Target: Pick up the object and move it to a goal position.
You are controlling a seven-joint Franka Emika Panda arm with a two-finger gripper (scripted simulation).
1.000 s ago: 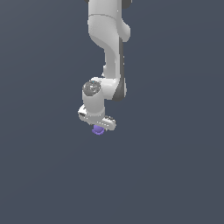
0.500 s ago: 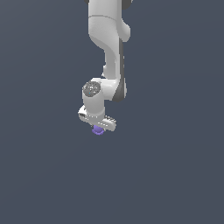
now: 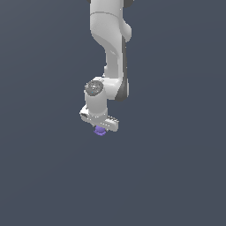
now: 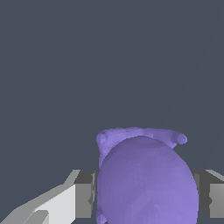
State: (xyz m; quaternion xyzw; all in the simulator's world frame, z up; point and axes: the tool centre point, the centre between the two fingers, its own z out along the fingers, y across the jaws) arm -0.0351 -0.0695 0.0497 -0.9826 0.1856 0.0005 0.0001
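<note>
Purple lump [image 4: 146,179] sits clamped between the end effector [image 3: 101,128] finger pads [image 4: 85,194], which close on both its sides. No writing legible anywhere. Wrist view shows a ridged rim on the lump; exterior view shows only its underside protruding below the white arm [image 3: 110,57].

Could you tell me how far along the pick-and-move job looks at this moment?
Done: the grasp. In the wrist view the purple object sits between the two fingers of the hand, both pads against its sides. In hand: the carry, with the object showing just under the hand in the exterior view. Whether it has left the ground is hard to tell. Left: reaching the goal position, for which no marker shows in either view.
</note>
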